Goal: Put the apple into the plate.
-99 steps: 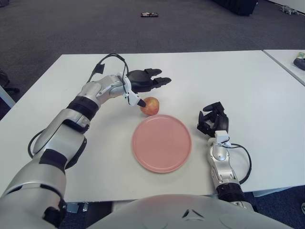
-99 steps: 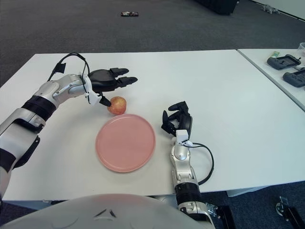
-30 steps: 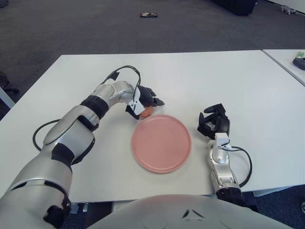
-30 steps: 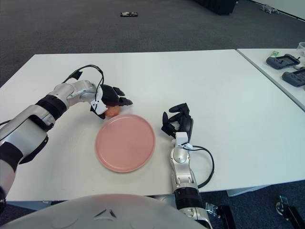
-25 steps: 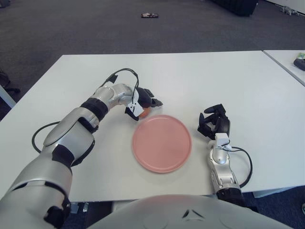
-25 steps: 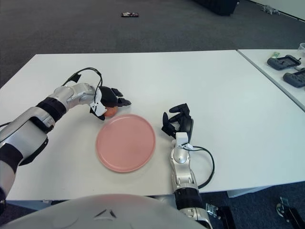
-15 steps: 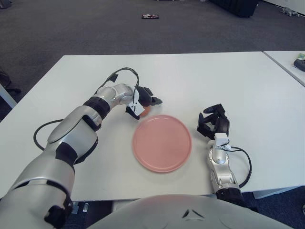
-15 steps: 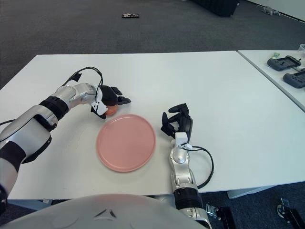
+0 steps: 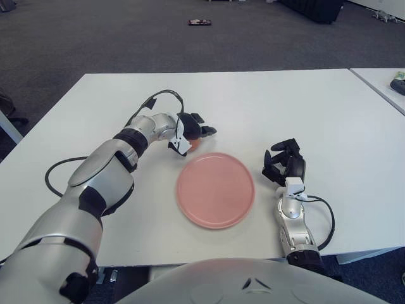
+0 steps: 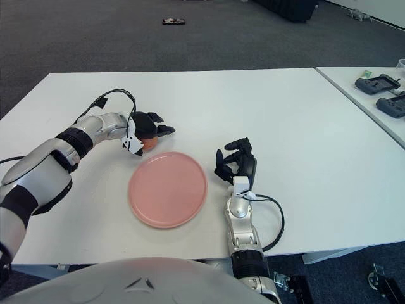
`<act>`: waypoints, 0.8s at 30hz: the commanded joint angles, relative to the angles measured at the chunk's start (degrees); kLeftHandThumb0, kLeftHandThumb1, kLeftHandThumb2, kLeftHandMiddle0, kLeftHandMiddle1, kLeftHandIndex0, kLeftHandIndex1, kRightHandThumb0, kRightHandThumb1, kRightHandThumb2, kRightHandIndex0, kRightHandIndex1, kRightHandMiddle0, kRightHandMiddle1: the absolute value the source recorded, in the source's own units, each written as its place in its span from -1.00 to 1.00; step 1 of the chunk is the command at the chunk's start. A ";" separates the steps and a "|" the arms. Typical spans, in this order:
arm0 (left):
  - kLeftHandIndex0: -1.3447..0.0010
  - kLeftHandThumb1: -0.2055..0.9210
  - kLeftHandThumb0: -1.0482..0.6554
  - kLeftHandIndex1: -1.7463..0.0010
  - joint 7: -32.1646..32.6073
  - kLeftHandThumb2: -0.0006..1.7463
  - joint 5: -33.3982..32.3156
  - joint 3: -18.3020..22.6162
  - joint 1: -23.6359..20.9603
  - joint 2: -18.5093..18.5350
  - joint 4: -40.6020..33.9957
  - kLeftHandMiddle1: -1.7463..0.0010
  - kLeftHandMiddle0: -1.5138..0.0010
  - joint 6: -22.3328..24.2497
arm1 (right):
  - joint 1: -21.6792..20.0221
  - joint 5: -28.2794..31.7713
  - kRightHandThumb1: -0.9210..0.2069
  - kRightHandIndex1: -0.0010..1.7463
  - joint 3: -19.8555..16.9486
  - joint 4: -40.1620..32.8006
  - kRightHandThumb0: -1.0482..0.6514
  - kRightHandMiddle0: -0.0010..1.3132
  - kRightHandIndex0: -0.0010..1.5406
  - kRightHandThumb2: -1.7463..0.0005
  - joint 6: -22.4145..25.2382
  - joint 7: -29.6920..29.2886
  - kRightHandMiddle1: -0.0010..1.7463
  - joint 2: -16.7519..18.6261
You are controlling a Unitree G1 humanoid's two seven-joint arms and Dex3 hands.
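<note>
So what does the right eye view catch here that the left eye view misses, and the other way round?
Only the right eye view shows two dark devices on the side table; the left eye view shows just one dark object at the frame edge there. Only the left eye view shows a dark item at the far left edge, on the floor. Both show the left hand open over the apple just behind the pink plate, with the right hand to the plate's right.

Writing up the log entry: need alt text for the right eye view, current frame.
The robot's left hand is open over a small red-orange apple on the white table, just beyond the far-left rim of an empty round pink plate. Its right hand shows idle to the right of the plate, fingers curled.
</note>
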 commanded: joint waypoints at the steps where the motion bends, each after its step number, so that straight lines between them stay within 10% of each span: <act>1: 0.99 0.24 -0.73 0.98 1.07 0.01 2.37 -2.46 3.40 -1.09 2.73 0.61 1.00 -0.07 | -0.17 -0.28 -0.39 0.86 -0.21 -0.69 -0.24 -0.38 -0.12 -0.14 -0.48 -0.48 1.00 0.04; 10: 1.00 0.19 -0.72 0.68 6.58 0.01 1.48 -2.54 3.87 -1.08 4.30 0.39 1.00 -0.69 | -0.20 -0.20 -0.38 0.83 -0.29 -0.84 -0.24 -0.37 -0.13 -0.15 -0.69 -0.64 1.00 -0.02; 18: 1.00 -0.47 -0.39 -0.62 9.93 0.49 -0.90 -0.51 5.61 -1.95 6.28 -0.56 1.00 0.13 | -0.03 0.02 -0.40 0.84 -0.25 -1.12 -0.24 -0.38 -0.13 -0.13 -0.43 -0.15 1.00 -0.33; 24: 0.50 -0.52 -0.26 -0.96 10.83 0.58 -5.40 3.59 7.96 -3.47 9.76 -0.95 0.63 3.11 | -0.04 -0.04 -0.41 0.86 -0.31 -1.23 -0.24 -0.39 -0.12 -0.13 -0.64 -0.15 1.00 -0.50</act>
